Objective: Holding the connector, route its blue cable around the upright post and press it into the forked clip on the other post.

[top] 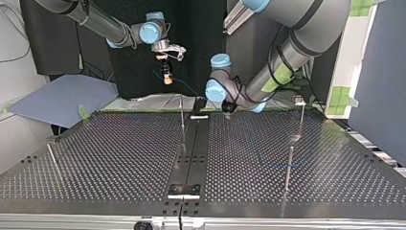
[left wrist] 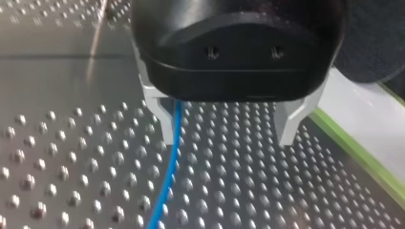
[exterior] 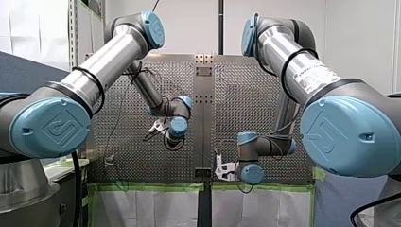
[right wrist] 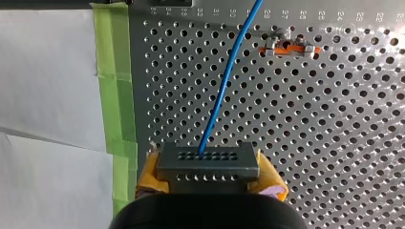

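My right gripper is shut on a grey multi-hole connector, with yellow pads on both sides of it. A blue cable leaves the connector and runs away over the perforated plate. In the top view this gripper hangs above the table's far edge with the connector. My left gripper is open just above the plate. The blue cable passes between its pale fingers, close to one of them. Thin upright posts stand on the table.
An orange-and-metal fitting sits on the plate ahead of the connector, beside the cable. More thin posts stand nearer the top view's camera. Green tape and white sheeting edge the plate.
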`<state>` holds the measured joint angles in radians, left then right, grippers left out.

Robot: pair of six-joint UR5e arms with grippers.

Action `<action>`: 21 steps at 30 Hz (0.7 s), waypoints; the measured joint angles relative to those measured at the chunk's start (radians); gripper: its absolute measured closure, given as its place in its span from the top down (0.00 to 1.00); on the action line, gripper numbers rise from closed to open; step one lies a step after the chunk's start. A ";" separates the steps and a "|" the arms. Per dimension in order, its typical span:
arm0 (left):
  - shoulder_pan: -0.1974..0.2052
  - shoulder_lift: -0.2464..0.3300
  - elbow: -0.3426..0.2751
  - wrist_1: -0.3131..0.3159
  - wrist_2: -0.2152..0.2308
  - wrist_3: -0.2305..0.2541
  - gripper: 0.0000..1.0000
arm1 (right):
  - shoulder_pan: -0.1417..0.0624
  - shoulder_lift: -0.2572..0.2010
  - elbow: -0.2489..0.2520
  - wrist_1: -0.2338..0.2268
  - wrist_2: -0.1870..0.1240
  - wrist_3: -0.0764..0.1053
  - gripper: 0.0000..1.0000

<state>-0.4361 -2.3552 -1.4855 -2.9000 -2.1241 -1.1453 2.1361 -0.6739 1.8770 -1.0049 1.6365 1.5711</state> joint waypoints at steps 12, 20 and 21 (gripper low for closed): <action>-0.036 -0.030 0.000 0.013 0.095 -0.061 1.00 | 0.001 0.000 0.000 0.004 -0.001 0.000 0.00; -0.055 -0.073 0.002 0.058 0.136 -0.106 1.00 | 0.001 0.001 0.000 0.006 -0.002 -0.001 0.00; -0.056 -0.074 0.002 0.061 0.140 -0.108 1.00 | 0.002 0.001 0.000 0.006 -0.002 -0.001 0.00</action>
<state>-0.4917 -2.4292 -1.4833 -2.8387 -1.9842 -1.2535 2.1376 -0.6734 1.8770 -0.9991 1.6345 1.5705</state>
